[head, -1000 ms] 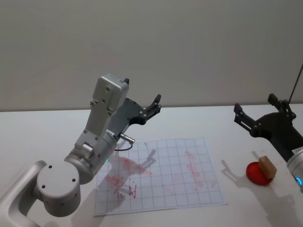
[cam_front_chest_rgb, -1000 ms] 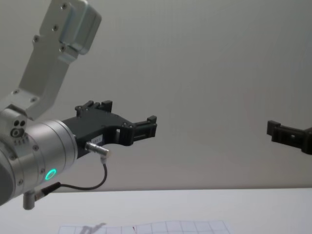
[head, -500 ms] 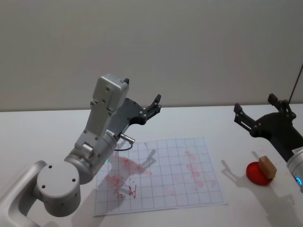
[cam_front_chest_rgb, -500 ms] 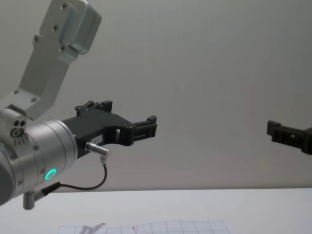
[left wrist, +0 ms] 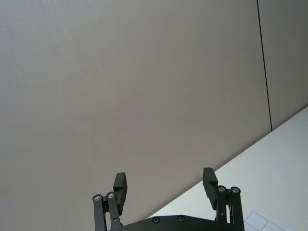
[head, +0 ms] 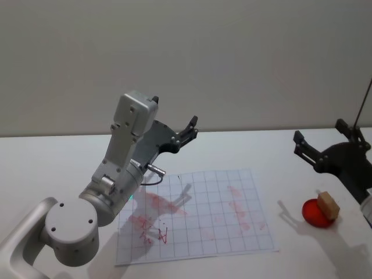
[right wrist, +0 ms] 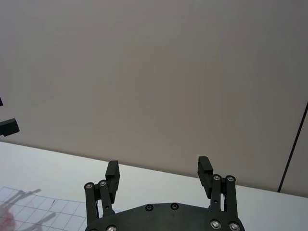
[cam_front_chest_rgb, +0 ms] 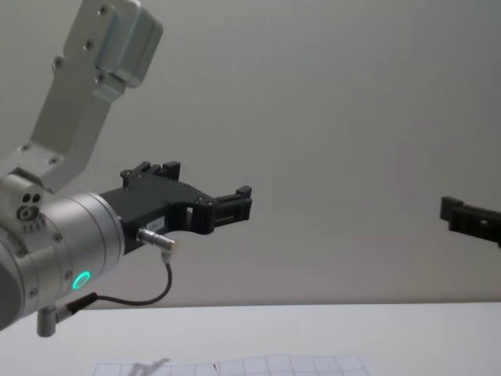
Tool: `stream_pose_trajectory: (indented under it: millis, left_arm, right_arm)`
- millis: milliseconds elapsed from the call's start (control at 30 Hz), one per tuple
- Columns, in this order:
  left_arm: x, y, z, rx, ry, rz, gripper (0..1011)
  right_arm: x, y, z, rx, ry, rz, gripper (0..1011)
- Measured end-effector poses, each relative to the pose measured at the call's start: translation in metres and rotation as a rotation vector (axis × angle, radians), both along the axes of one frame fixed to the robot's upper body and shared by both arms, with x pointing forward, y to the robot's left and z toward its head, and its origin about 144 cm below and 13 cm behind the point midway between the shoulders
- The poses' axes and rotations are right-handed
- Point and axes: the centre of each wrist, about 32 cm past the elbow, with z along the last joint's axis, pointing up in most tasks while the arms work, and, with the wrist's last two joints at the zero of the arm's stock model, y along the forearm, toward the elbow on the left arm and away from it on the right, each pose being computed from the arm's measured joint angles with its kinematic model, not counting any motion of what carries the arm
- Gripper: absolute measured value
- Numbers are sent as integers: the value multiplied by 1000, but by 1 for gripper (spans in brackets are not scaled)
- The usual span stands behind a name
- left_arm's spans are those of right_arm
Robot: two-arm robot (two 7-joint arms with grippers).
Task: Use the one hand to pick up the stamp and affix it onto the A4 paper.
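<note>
The stamp (head: pixel 328 204), a small brown wooden block, rests on a red round pad (head: pixel 314 214) at the right of the table. The A4 paper (head: pixel 197 215), a white gridded sheet with red ink smears, lies flat at the table's middle; its far edge shows in the chest view (cam_front_chest_rgb: pixel 235 366). The hand, my right gripper (head: pixel 321 132) (right wrist: pixel 159 167), hovers open and empty above and just behind the stamp, pointing at the wall. My left gripper (head: pixel 190 128) (left wrist: pixel 164 179) (cam_front_chest_rgb: pixel 243 200), with the green ring light, is raised over the paper's far left corner, open and empty.
The white table (head: pixel 52 163) runs back to a plain grey wall. My left arm's big silver elbow (head: pixel 70 229) fills the near left. A thin dark vertical line (head: pixel 364 102) stands at the far right behind the right gripper.
My right gripper has shifted a little to the right, and its shadow beside the red pad moved with it. The left arm, stamp and paper have not moved.
</note>
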Motion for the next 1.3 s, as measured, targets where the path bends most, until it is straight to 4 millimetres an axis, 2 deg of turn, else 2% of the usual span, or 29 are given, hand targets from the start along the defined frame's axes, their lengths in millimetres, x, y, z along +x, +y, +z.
stream_pose_trajectory:
  millis: [400,733,1300]
  left_arm:
    - [0,0,0,0,0,0,1001]
    - [0,0,0,0,0,0,1001]
    - [0,0,0,0,0,0,1001]
  right_arm:
    - [-22,-17,-3,-8,38,-49,1001]
    - [-43,-32,-10,-50,142,-112,1001]
    - [-43,-39,-25,-143,307,-101,1001]
